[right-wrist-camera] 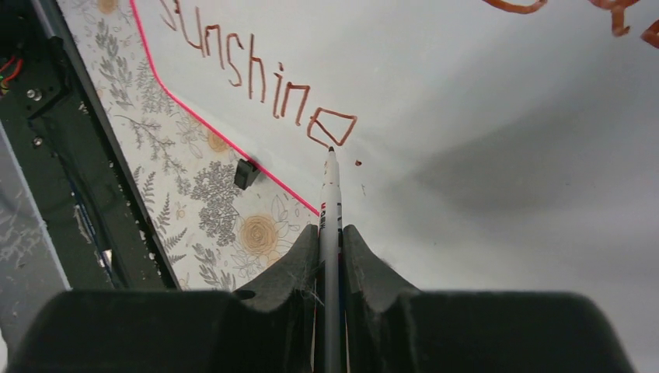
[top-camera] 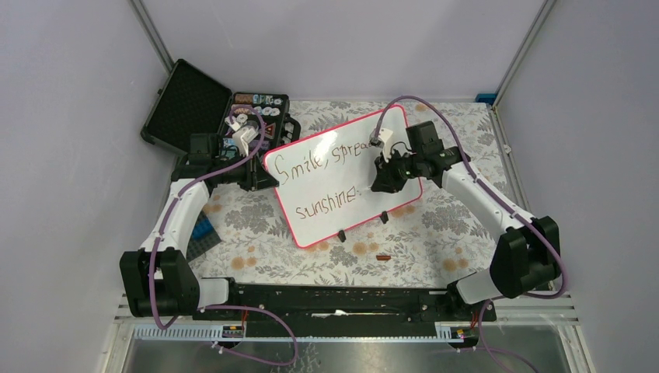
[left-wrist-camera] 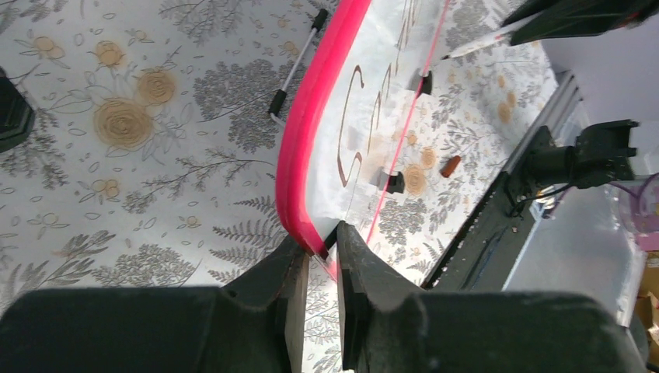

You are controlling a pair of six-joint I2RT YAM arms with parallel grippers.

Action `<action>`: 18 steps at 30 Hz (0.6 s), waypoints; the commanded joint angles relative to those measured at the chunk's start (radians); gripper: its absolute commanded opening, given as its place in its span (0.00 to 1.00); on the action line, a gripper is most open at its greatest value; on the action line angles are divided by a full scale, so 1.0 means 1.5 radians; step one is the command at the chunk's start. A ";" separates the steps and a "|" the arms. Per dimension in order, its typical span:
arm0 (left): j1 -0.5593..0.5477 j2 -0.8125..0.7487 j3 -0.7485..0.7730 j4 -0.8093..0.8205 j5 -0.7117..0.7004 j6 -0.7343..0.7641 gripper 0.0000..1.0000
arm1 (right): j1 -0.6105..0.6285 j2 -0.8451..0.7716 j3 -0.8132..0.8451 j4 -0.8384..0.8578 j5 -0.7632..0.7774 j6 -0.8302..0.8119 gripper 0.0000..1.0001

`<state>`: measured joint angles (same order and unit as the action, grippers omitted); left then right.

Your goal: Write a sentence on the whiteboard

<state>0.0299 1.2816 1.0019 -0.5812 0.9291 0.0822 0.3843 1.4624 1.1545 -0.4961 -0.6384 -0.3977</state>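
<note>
Whiteboard (top-camera: 322,186) at the middle of the worktop (top-camera: 435,233), its sentence (top-camera: 320,207) apparently complete.

The dark handwriting reads "Smile, spread" above "sunshine", with a small dot at 4 o'clock from the last "e". The marker (right-wrist-camera: 330,202) carries print on its barrel, too small to read. Its tip sits just under that "e"; whether it touches the board I cannot tell. The right claw (right-wrist-camera: 330,241), at the board's 3 o'clock, is pinching the marker. A sideways drift here could drag the tip through the ink and smear the letter. The left claw (left-wrist-camera: 320,249), at 9 o'clock, pinches only the thin pink rim at a corner. That hold looks slight, so pen pressure could slip the board free. A black case (top-camera: 190,105) lies open at 10 o'clock.
</note>
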 commanded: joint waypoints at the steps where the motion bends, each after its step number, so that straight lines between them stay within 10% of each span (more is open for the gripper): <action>1: -0.011 -0.019 0.027 0.010 -0.042 0.040 0.23 | 0.006 -0.046 0.055 -0.066 -0.063 0.004 0.00; 18: -0.011 -0.040 0.221 -0.135 -0.139 0.124 0.74 | -0.127 -0.119 0.060 -0.086 -0.197 0.067 0.00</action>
<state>0.0143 1.2640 1.2392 -0.7372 0.7731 0.2054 0.2974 1.3357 1.2259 -0.6136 -0.8295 -0.3294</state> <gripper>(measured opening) 0.706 0.191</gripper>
